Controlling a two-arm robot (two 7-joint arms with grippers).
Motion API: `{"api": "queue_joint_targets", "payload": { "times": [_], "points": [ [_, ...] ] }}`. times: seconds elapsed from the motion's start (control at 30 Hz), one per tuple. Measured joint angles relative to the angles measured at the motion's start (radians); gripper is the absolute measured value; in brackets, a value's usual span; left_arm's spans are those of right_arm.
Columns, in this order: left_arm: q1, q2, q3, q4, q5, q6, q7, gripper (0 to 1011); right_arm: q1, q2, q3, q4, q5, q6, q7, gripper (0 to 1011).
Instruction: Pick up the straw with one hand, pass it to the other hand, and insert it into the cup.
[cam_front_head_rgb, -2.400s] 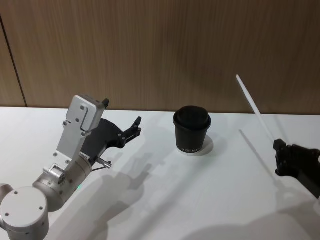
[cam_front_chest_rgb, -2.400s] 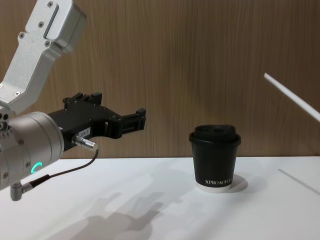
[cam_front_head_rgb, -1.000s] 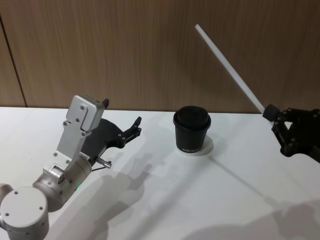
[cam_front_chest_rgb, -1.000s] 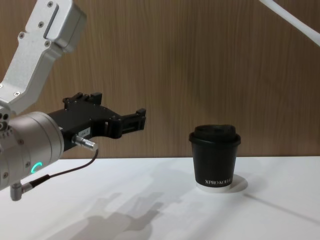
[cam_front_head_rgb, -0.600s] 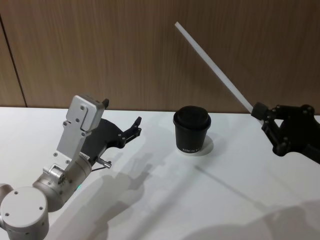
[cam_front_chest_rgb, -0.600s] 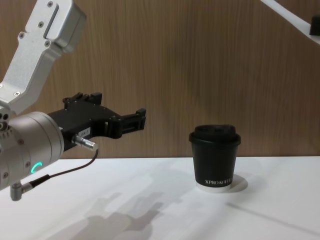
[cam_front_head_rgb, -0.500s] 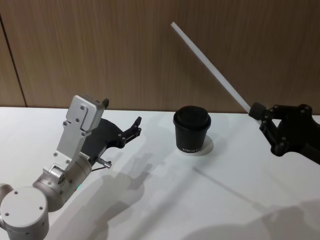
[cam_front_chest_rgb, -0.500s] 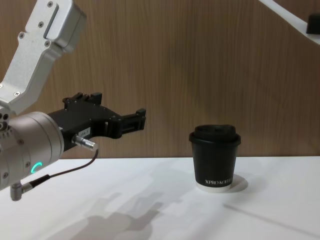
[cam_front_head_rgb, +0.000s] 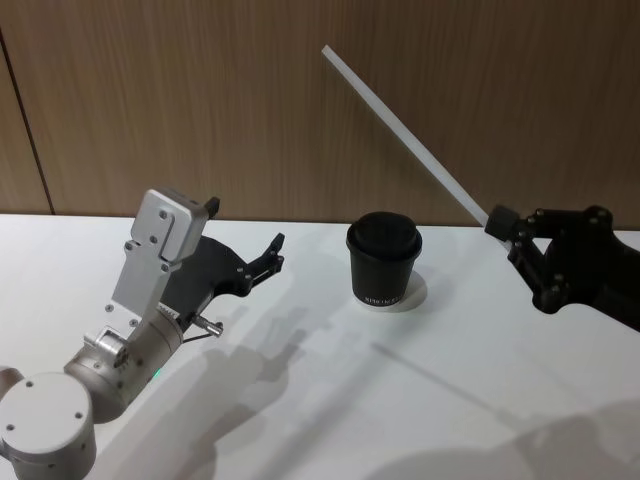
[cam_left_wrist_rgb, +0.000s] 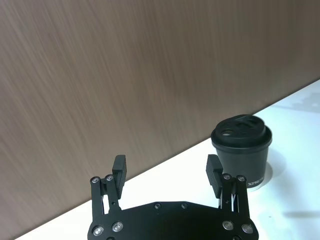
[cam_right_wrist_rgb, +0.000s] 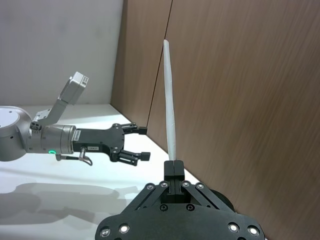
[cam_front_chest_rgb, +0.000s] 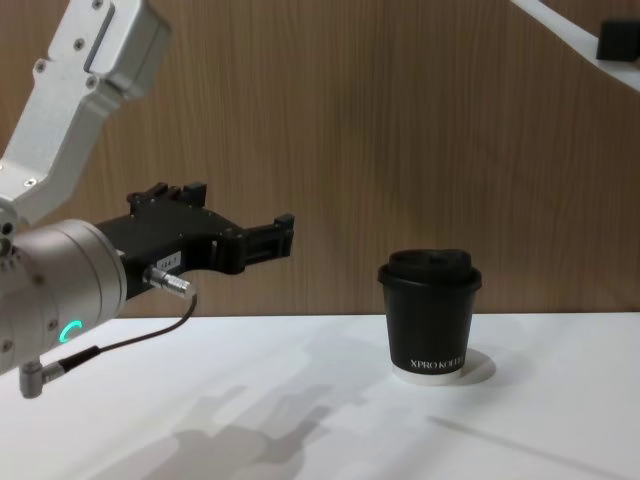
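The white straw (cam_front_head_rgb: 405, 132) slants up and to the left, high over the table, its free end above and left of the cup. My right gripper (cam_front_head_rgb: 500, 222) is shut on its lower end, to the right of the cup and above it; the right wrist view shows the straw (cam_right_wrist_rgb: 169, 100) rising from the closed fingertips (cam_right_wrist_rgb: 173, 167). The chest view catches the straw (cam_front_chest_rgb: 555, 25) at the top right. The black lidded cup (cam_front_head_rgb: 383, 262) (cam_front_chest_rgb: 430, 315) (cam_left_wrist_rgb: 242, 150) stands upright at the table's far middle. My left gripper (cam_front_head_rgb: 273, 253) (cam_left_wrist_rgb: 166, 169) hovers open left of the cup, holding nothing.
The white table (cam_front_head_rgb: 320, 410) spreads in front of the cup and between the two arms. A brown wood-panel wall (cam_front_head_rgb: 200, 100) runs close behind the cup. The left arm's silver wrist (cam_front_chest_rgb: 60, 300) with a green ring and dark cable stands at the left.
My right gripper has risen and moved left toward the cup with the straw, whose upper end swung further left. The left arm and the cup have stayed put.
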Motion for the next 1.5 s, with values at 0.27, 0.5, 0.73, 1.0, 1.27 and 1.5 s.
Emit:
{"api": "queue_joint_targets", "payload": {
  "times": [0.27,0.5,0.73,1.0,1.27,1.5],
  "points": [
    [0.003,0.014,-0.017,-0.024,-0.051,-0.002,-0.060,1001,0.004,0.002,-0.004,0.000,0.003,0.002,0.004,0],
    [0.005,0.036,-0.048,-0.069,-0.135,0.003,-0.150,1001,0.006,0.002,-0.006,0.000,0.004,0.003,0.006,0],
    [0.012,0.044,-0.084,-0.102,-0.223,0.017,-0.219,1001,0.007,0.003,-0.007,0.000,0.005,0.004,0.007,0],
    [0.021,0.039,-0.126,-0.122,-0.348,0.037,-0.290,1001,0.008,0.004,-0.008,0.000,0.006,0.004,0.007,0],
    [0.019,0.023,-0.151,-0.118,-0.472,0.066,-0.358,1001,0.009,0.004,-0.009,0.000,0.006,0.004,0.008,0],
    [-0.007,0.001,-0.157,-0.087,-0.585,0.095,-0.435,1001,0.009,0.004,-0.009,0.000,0.006,0.004,0.008,0]
  ]
}}
